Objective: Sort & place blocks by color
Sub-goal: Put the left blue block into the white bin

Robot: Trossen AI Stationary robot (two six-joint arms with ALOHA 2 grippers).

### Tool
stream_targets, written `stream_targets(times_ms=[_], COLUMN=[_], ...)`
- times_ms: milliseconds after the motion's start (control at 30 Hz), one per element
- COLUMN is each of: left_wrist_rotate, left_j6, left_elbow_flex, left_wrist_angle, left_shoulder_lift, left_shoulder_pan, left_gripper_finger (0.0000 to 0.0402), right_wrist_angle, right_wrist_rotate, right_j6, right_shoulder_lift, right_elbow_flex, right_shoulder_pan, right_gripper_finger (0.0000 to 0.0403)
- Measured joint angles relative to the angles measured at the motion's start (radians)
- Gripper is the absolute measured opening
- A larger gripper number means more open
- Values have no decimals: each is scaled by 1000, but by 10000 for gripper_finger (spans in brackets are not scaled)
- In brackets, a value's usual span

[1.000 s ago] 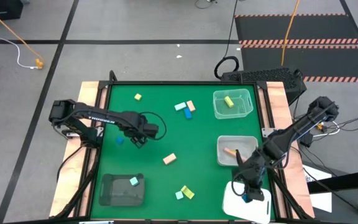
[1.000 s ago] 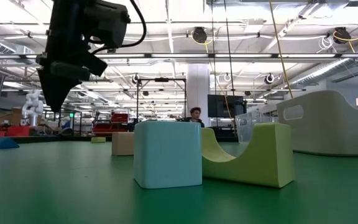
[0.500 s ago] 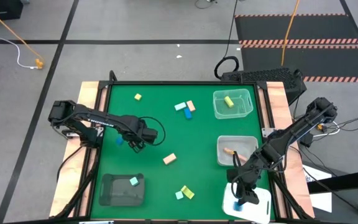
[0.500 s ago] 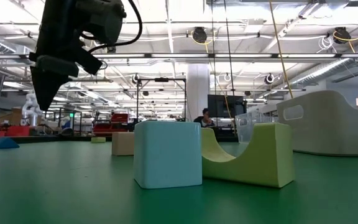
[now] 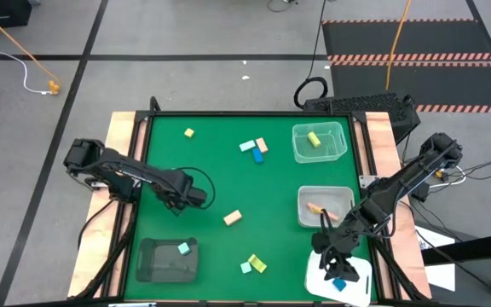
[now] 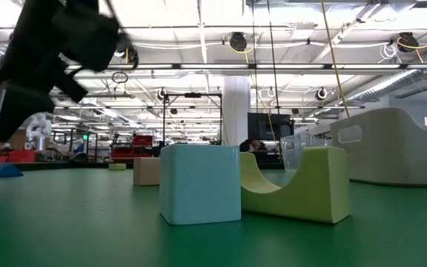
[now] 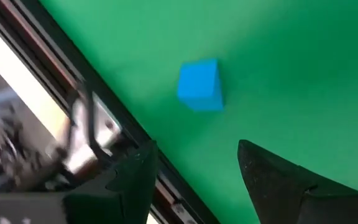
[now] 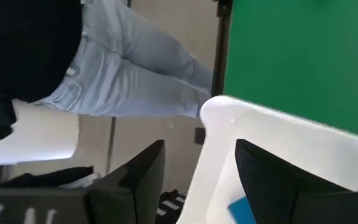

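The green bench [image 5: 220, 170] carries two clear trays [image 5: 320, 142], a dark tray [image 5: 165, 259] and a white tray [image 5: 356, 280] (each near an edge), plus loose blocks [image 5: 233, 217] scattered across its top.

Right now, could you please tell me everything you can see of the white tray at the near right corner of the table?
The white tray is a shallow, smooth, plastic-looking dish with rounded corners and a raised rim. It lies flat at the near right corner of the green table, partly over its edge. A blue block lies inside it. The right claw hovers well above it, jaws open and empty; the right wrist view shows the rim between them. No other tray touches it.
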State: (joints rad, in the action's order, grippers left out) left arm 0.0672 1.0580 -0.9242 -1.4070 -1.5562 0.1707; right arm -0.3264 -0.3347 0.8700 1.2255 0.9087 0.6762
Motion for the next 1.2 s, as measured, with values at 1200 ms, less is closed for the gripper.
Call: stream_targets(times_ms=[1200], left_wrist_rotate=[140], left_j6=[149], left_elbow_flex=[212], left_wrist_angle=[238], left_shoulder_lift=[164], left_shoulder_pan=[-42], left_gripper_finger=[225], right_wrist_angle=[8], right_wrist_rotate=[208], right_j6=[73], right_shoulder_lift=[0], right_elbow_flex=[0], right_shoulder_pan=[-23], right_gripper_finger=[185])
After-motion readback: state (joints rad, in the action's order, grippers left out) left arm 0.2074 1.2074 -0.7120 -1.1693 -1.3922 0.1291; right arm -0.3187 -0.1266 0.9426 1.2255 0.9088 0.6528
